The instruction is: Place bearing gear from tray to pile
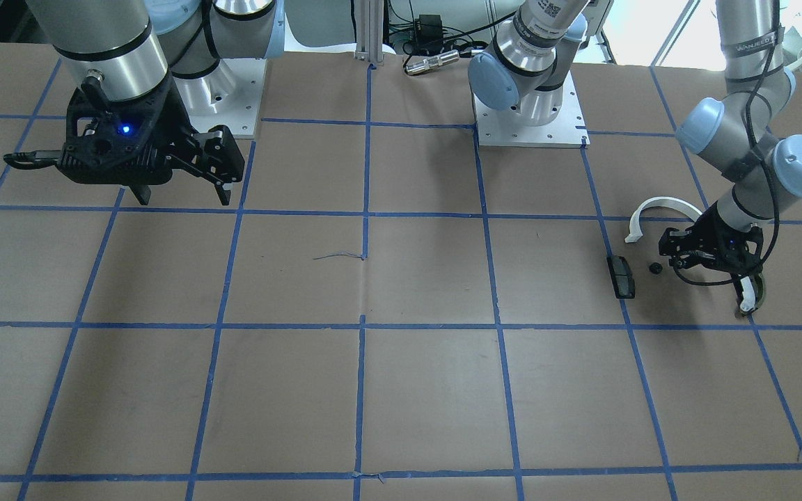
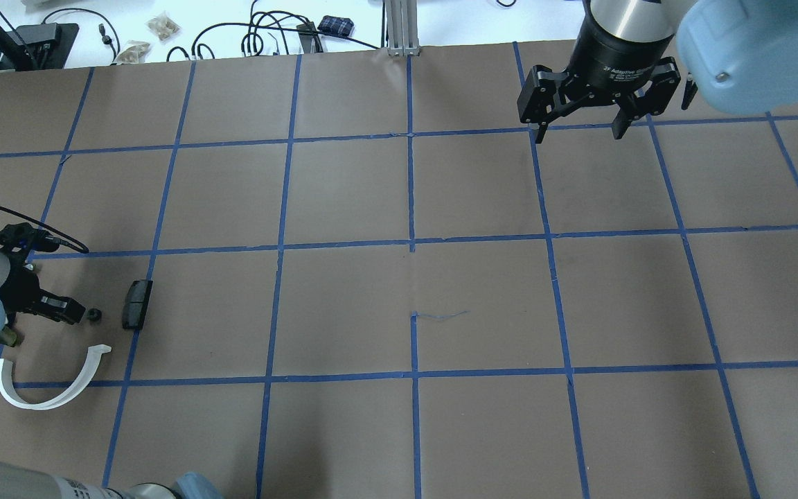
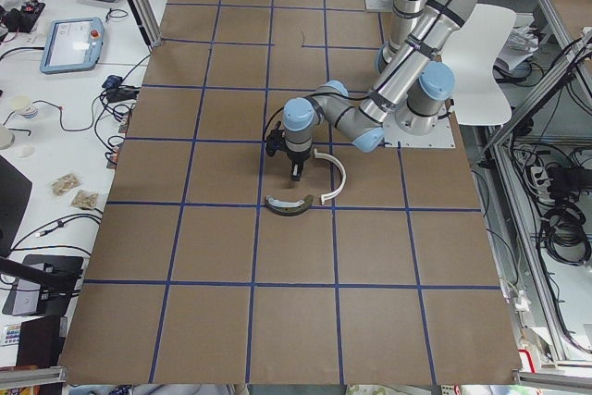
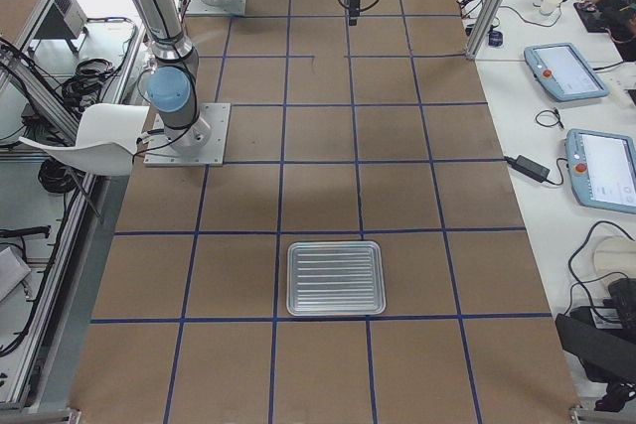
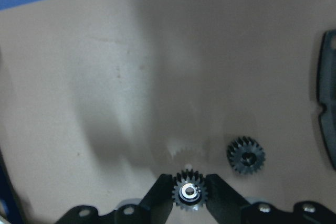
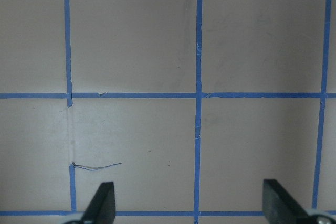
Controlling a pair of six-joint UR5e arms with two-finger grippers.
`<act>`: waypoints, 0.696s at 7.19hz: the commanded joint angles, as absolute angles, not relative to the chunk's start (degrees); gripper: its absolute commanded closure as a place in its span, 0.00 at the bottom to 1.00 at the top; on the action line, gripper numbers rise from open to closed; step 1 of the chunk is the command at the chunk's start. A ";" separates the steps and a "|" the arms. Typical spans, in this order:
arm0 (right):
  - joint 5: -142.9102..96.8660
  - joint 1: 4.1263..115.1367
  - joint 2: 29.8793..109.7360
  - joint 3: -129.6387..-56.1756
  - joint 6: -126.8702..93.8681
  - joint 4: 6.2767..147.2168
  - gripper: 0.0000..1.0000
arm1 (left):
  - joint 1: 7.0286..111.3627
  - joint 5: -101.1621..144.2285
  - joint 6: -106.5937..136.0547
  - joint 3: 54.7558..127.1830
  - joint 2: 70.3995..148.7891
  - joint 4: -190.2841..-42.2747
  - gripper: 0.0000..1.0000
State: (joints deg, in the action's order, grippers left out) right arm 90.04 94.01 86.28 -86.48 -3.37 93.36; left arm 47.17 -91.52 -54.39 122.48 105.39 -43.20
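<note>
Brown table (image 2: pixel 413 194) w/ blue tape lines (image 2: pixel 411 187). A ribbed metal tray (image 4: pixel 335 278) sits at the table's right end, well apart from the pile. R pincer (image 6: pixel 189 208) hangs high over the far right part of the table, jaws wide. L pincer (image 5: pixel 190 186) is down low at the left end, by the pile, and pinches the gear (image 5: pixel 190 193) btwn its 2 tips.

Pile: white arc (image 2: pixel 49 388), green bit (image 3: pixel 285 203) w/ a white strip, black block (image 2: pixel 137 303).

The gear is tiny and black, w/ teeth all round and a shiny ring in the middle. It sits right at the tips. Can't tell if it touches the table. 2nd gear (image 5: pixel 245 155), all black, lies flat just right of it, apart from the tips. The block is farther right.
</note>
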 commanded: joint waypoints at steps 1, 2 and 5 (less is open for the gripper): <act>90.00 94.04 86.31 -86.48 -3.43 93.43 0.00 | 47.28 -89.48 -53.97 122.17 105.47 -43.42 0.97; 90.17 94.04 86.31 -86.57 -3.25 93.43 0.00 | 47.29 -89.30 -52.31 122.17 105.47 -44.03 0.93; 90.00 94.04 86.31 -86.57 -3.43 93.69 0.00 | 47.37 -86.40 -50.36 122.17 105.38 -44.03 0.19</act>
